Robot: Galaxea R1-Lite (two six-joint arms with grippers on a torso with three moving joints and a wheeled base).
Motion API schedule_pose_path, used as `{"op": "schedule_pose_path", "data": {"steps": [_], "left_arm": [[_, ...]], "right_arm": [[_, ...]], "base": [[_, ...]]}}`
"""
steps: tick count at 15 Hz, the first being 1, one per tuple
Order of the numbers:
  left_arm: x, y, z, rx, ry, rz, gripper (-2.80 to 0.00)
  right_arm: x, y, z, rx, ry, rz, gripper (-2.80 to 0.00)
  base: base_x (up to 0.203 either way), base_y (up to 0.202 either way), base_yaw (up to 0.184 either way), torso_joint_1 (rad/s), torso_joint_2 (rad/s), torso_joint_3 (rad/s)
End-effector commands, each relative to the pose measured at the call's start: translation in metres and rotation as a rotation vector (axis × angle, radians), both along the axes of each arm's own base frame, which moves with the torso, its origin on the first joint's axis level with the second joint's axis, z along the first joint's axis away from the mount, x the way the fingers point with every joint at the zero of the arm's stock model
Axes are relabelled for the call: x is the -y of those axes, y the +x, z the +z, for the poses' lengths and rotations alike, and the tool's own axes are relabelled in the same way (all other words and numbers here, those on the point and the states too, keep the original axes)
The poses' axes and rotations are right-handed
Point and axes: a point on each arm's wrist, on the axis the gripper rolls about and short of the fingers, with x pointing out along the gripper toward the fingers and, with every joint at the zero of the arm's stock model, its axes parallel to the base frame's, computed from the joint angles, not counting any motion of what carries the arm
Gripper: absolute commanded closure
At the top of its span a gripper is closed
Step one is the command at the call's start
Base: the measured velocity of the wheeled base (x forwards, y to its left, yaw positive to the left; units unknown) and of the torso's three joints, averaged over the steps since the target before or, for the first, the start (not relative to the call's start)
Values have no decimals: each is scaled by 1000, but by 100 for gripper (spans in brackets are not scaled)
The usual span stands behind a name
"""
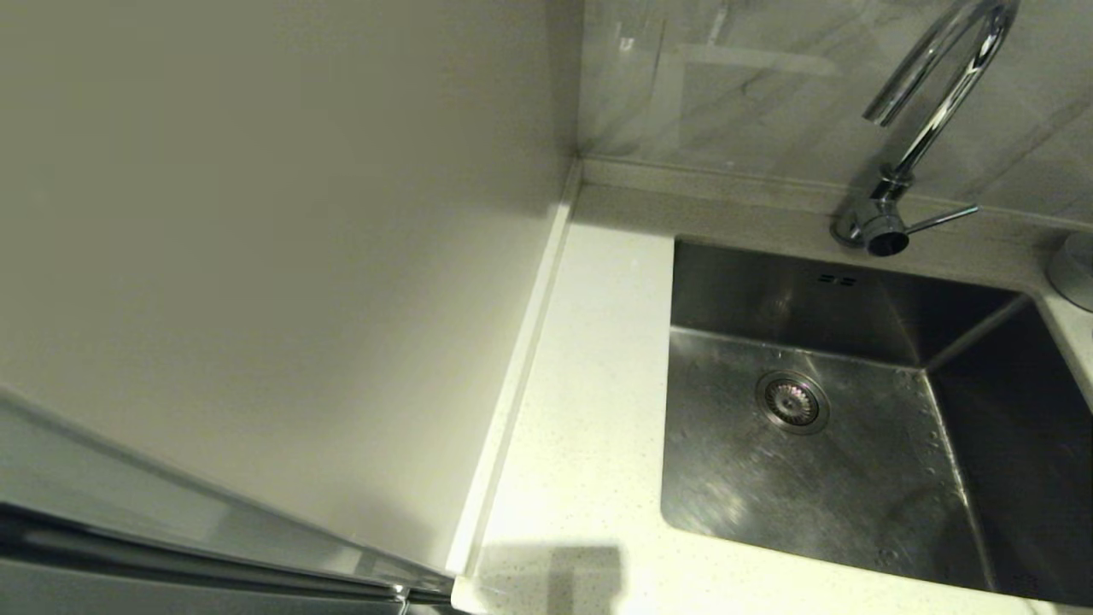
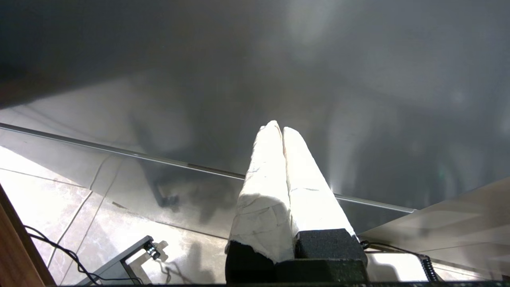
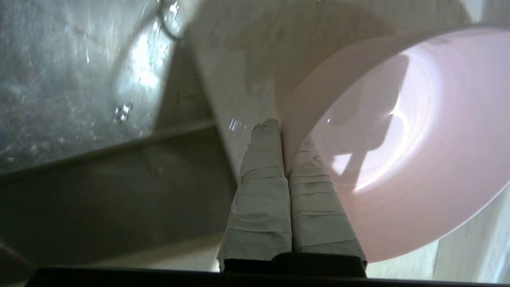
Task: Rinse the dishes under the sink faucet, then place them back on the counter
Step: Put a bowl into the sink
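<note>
In the right wrist view my right gripper (image 3: 285,133) is shut on the rim of a pale pink bowl (image 3: 398,159), one finger inside it and one outside. The bowl is over the white speckled counter (image 3: 239,59), beside the steel sink (image 3: 79,71). The head view shows the square sink (image 1: 768,299) with its drain strainer (image 1: 792,401), the chrome faucet (image 1: 931,111) behind it and the counter (image 1: 589,410) to its left; no bowl and neither arm appears there. My left gripper (image 2: 279,127) is shut on nothing, away from the sink, above a tiled floor.
A plain off-white vertical panel (image 1: 282,256) bounds the counter on the left. A round white object (image 1: 1078,272) sits at the right edge behind the sink. Water drops lie on the sink floor. Cables (image 2: 59,251) run across the floor under the left arm.
</note>
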Motion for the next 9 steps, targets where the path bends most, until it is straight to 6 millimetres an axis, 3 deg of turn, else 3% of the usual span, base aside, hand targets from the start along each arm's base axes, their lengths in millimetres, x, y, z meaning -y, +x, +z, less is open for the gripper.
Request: {"op": "schedule_pose_path", "data": {"steps": [1, 6, 9], "left_arm": [[0, 0, 0, 3, 0, 1, 0], [0, 0, 0, 3, -1, 0, 0], [0, 0, 0, 3, -1, 1, 0]], "right_arm": [[-25, -17, 19, 30, -45, 4, 0], [-97, -55, 38, 75, -145, 75, 0], [-143, -56, 40, 102, -184, 221, 0]], "base": [[0, 0, 0, 0, 0, 0], [0, 0, 0, 0, 0, 0], [0, 0, 0, 0, 0, 0]]}}
